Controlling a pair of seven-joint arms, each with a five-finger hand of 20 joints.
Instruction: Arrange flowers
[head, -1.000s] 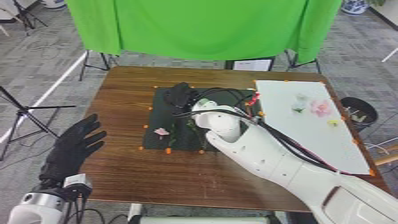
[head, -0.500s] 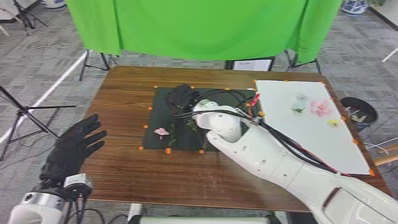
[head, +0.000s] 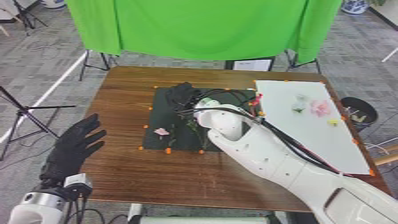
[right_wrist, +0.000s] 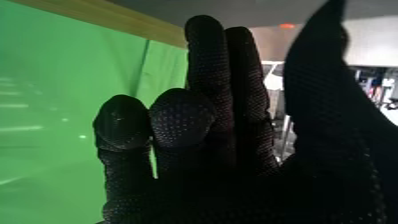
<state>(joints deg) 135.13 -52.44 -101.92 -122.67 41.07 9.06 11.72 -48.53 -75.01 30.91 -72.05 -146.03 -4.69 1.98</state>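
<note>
My right hand (head: 183, 96) is over the far left part of the dark mat (head: 162, 114), its fingers relaxed. In the right wrist view the same hand (right_wrist: 200, 145) is open, with two fingers slightly bent and nothing visible in its grasp. A pale pink flower (head: 161, 131) lies on the mat nearer the robot, beside thin green stems (head: 195, 131). Pink (head: 321, 108), whitish-green (head: 299, 107) and yellow (head: 334, 122) flowers lie on the white board. My left hand (head: 73, 150) is open off the table's left edge. The right forearm and its cables hide part of the mat.
The white board (head: 306, 145) covers the right side of the brown table (head: 240, 182). Orange markers line the mat and board. A dark bin (head: 359, 111) stands past the right edge, and a green cloth (head: 191, 30) hangs beyond the far edge.
My right hand has shifted slightly over the mat, and its fingers look more spread than before. The left hand and the flowers on the board have stayed in place.
</note>
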